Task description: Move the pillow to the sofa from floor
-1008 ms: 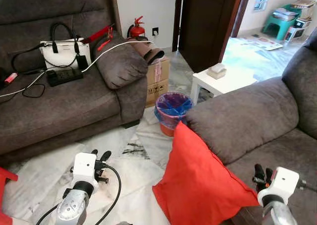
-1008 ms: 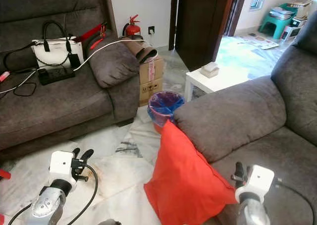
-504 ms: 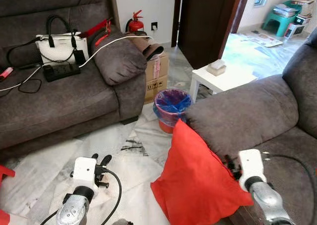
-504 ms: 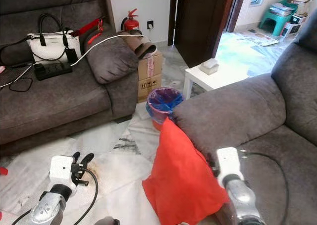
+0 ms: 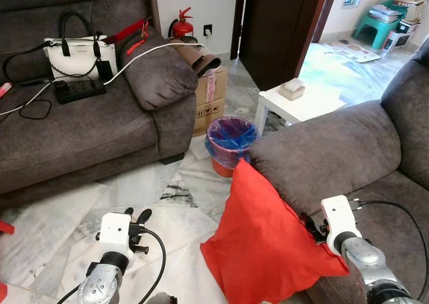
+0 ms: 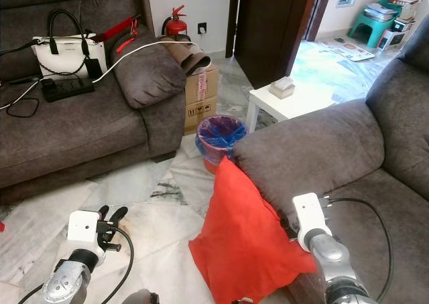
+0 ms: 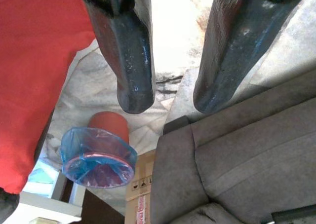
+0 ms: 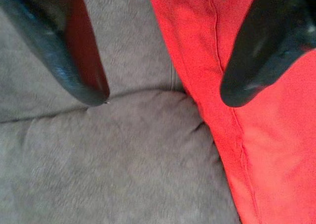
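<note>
Pillow, red woven fabric with a stitched seam, is leaning upright against the grey plush sofa, bottom on marble floor. Right gripper is straddling its edge, fingers apart. Left gripper is hanging spread, idle.

I counted one red pillow, two grey sofas, one handbag, one power strip, one fire extinguisher, one cardboard box, one bin, one white table.
</note>
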